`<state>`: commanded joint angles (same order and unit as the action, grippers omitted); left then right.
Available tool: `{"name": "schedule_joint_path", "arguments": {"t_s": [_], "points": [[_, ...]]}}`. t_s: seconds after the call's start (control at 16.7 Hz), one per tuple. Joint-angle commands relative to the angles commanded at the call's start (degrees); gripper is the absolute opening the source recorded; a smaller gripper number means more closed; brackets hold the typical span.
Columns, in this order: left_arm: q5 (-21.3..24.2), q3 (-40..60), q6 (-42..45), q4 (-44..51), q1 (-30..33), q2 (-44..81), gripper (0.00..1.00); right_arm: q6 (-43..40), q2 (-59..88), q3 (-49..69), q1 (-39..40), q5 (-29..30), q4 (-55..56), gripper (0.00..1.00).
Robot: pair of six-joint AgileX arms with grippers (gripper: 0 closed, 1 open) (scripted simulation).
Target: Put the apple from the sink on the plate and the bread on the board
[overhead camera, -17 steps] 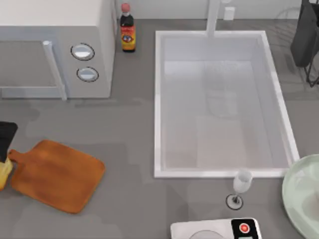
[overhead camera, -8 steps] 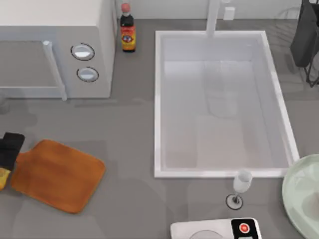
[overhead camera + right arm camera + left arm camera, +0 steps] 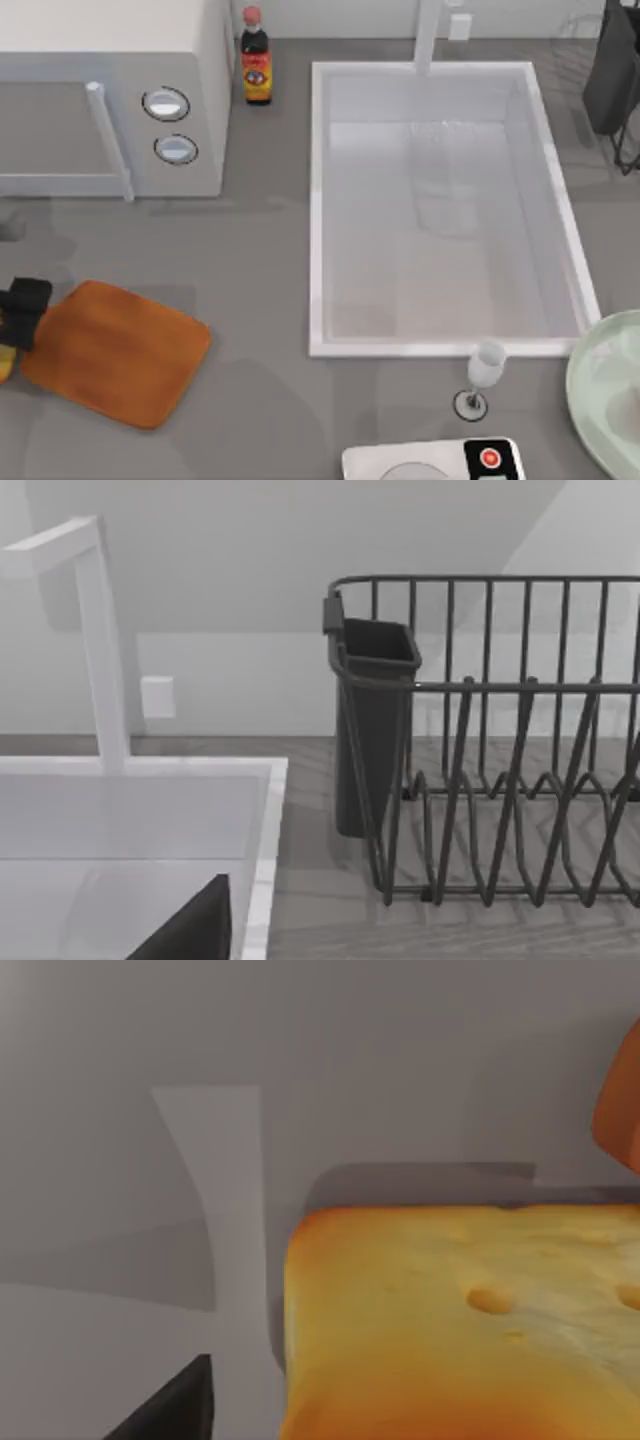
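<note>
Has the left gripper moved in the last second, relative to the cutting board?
Yes. The left gripper has slid down the top view's left edge, from above the board's handle corner to right beside it.

Grey countertop (image 3: 260, 300) — white microwave (image 3: 110, 95)

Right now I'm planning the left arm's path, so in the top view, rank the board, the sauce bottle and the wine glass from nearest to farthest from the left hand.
From the left hand at the table's left edge:
1. The board, right beside it.
2. The sauce bottle, at the back by the microwave.
3. The wine glass, to the right, in front of the sink.
</note>
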<state>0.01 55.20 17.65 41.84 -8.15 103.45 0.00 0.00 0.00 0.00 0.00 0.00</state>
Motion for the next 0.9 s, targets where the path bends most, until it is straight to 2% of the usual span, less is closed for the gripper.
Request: {"name": "schedule_joint_path", "arguments": {"t_s": [0.78,0.9], "points": [[0.0,0.0,0.0,0.0,0.0,0.0,0.02,0.0,0.0,0.0,0.0,0.0,0.0,1.00],[0.0,0.0,0.0,0.0,0.0,0.0,0.00,0.0,0.0,0.0,0.0,0.0,0.0,1.00]]}}
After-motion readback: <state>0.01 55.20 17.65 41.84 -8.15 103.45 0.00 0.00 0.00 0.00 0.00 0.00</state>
